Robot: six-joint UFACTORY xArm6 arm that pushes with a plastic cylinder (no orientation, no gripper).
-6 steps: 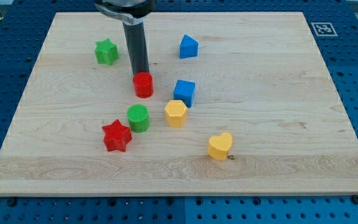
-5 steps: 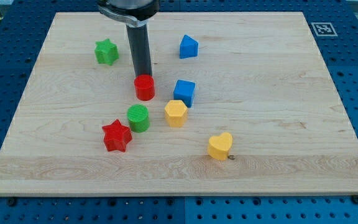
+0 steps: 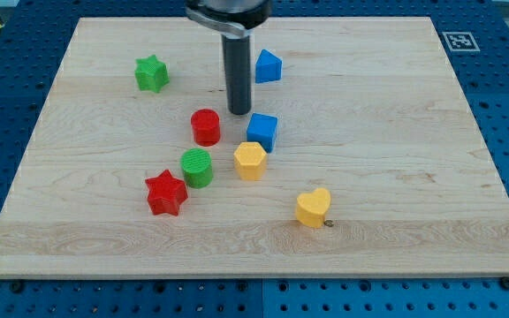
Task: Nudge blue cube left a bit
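The blue cube (image 3: 262, 132) sits near the middle of the wooden board (image 3: 414, 159). My tip (image 3: 239, 111) is on the board just up and to the left of the cube, a small gap away, between it and the red cylinder (image 3: 206, 126). The rod rises from there to the view's top edge.
A yellow hexagonal block (image 3: 250, 161) lies just below the blue cube. A green cylinder (image 3: 197, 167) and a red star (image 3: 166, 193) lie lower left. A yellow heart (image 3: 313, 208) lies lower right. A green star (image 3: 152, 73) and a blue house-shaped block (image 3: 268, 66) lie near the top.
My tip has moved right, from just above the red cylinder to just up-left of the blue cube. The red cylinder has moved slightly down in the view; no other block has visibly moved.
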